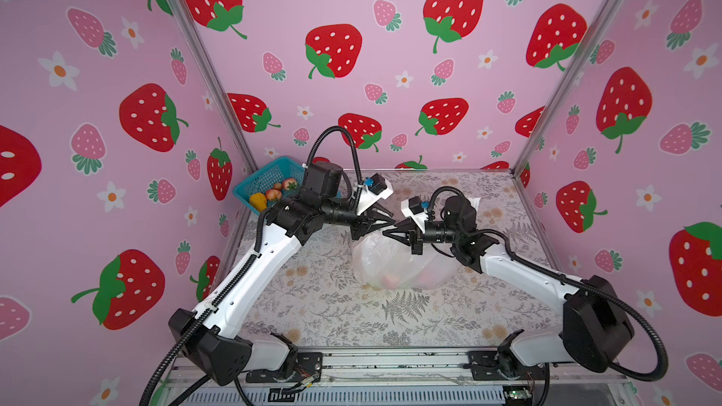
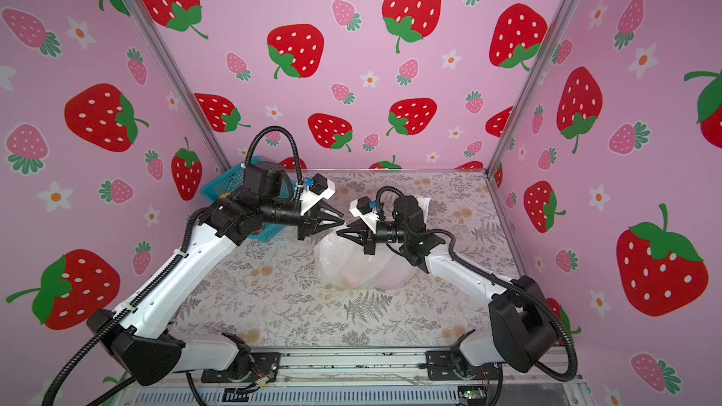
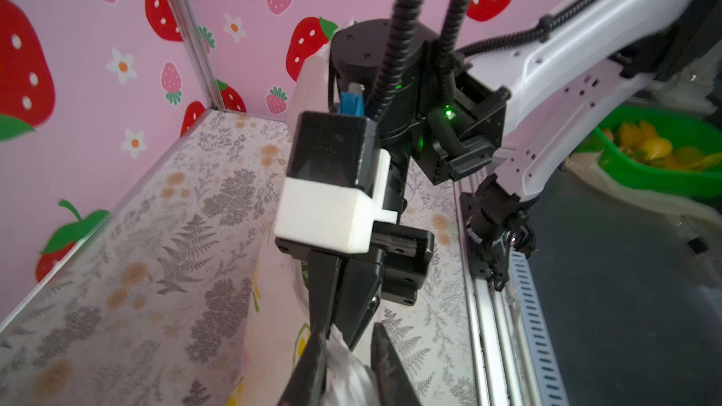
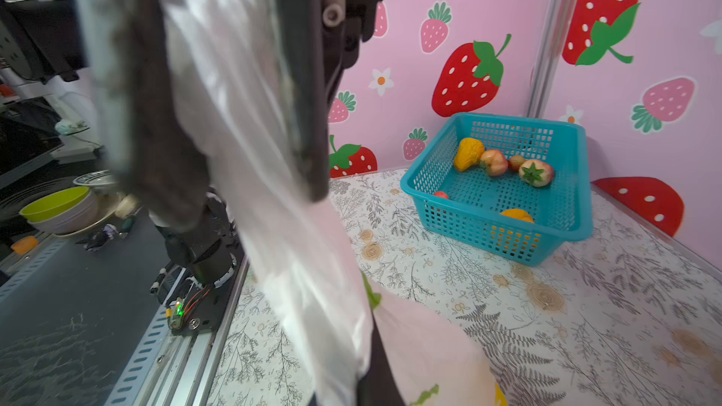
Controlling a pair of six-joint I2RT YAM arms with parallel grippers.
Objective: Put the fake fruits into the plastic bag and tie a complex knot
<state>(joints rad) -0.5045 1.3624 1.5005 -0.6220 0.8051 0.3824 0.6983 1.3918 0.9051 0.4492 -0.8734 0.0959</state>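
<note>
Several fake fruits [image 1: 273, 194] lie in the teal basket [image 1: 261, 177] at the far left corner of the counter [image 1: 312, 306], outside the plastic bag [image 1: 390, 267]. In my judgement, a knot tied now would shut them out. The left fingers [image 1: 375, 224] are closing on a strip of the bag's film, above the bag at mid-counter. The right fingers [image 1: 398, 234], nearly tip to tip with them, pinch another strip.

Risks noted:
- The tips could collide at this spacing.
- The thin film could slip free or tear under opposed pull.
- The bag, with pinkish fruit inside, could be dragged over and spill.
</note>
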